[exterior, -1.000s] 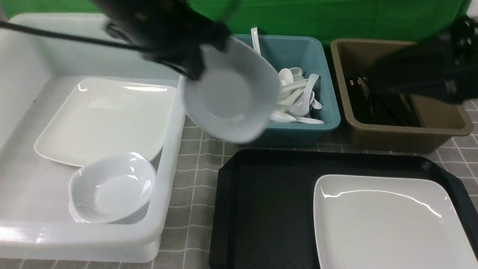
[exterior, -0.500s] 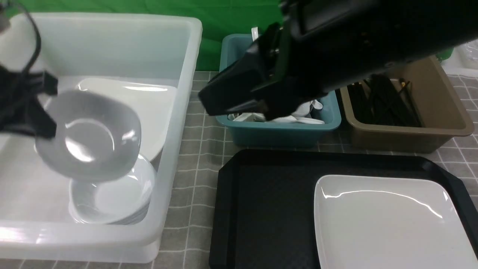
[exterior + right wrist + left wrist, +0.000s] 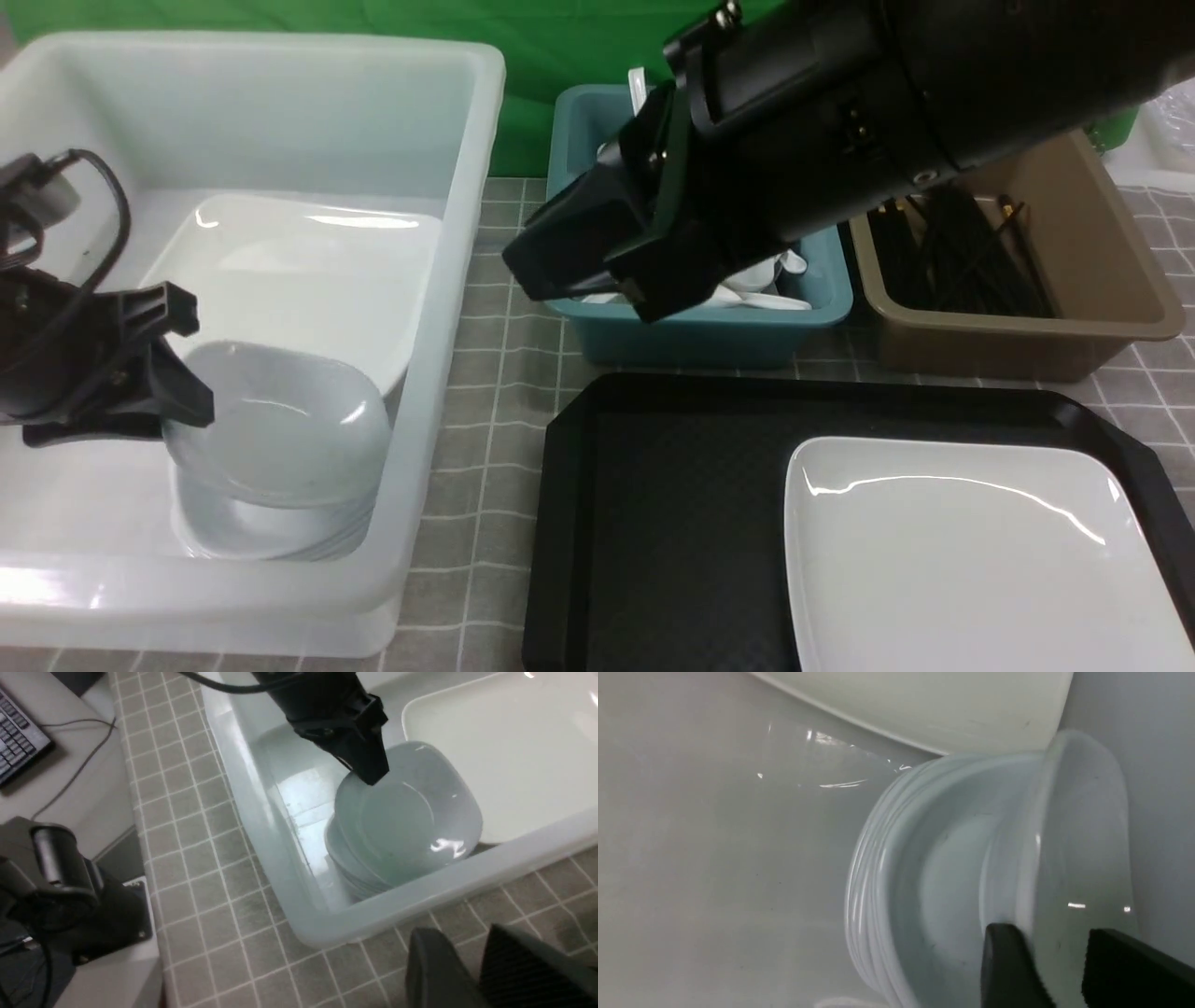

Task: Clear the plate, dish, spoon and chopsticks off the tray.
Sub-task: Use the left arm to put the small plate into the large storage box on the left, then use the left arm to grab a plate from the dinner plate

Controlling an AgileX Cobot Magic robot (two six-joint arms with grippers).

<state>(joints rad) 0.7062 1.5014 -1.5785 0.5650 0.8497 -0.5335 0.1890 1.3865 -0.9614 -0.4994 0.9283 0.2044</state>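
Observation:
A large white plate (image 3: 971, 551) lies on the right half of the black tray (image 3: 672, 523). No spoon or chopsticks show on the tray. My left gripper (image 3: 191, 364) is inside the white tub, at the left rim of a small white dish (image 3: 280, 420) that rests tilted on a stack of like dishes (image 3: 271, 532). In the left wrist view that gripper (image 3: 1050, 933) stands open, with the dish's rim (image 3: 1064, 835) between the parted fingers. My right gripper (image 3: 579, 280) hangs in front of the teal tub, slightly open and empty (image 3: 460, 933).
The white tub (image 3: 457, 280) also holds another large plate (image 3: 299, 280). A teal tub (image 3: 700, 327) with several white spoons and a brown tub (image 3: 1027, 327) with black chopsticks stand behind the tray. My right arm hides much of the teal tub.
My left gripper carried the dish from in front of the teal tub leftward into the white tub, lowered it onto the stack and parted its jaws. The right arm swung in over the teal tub.

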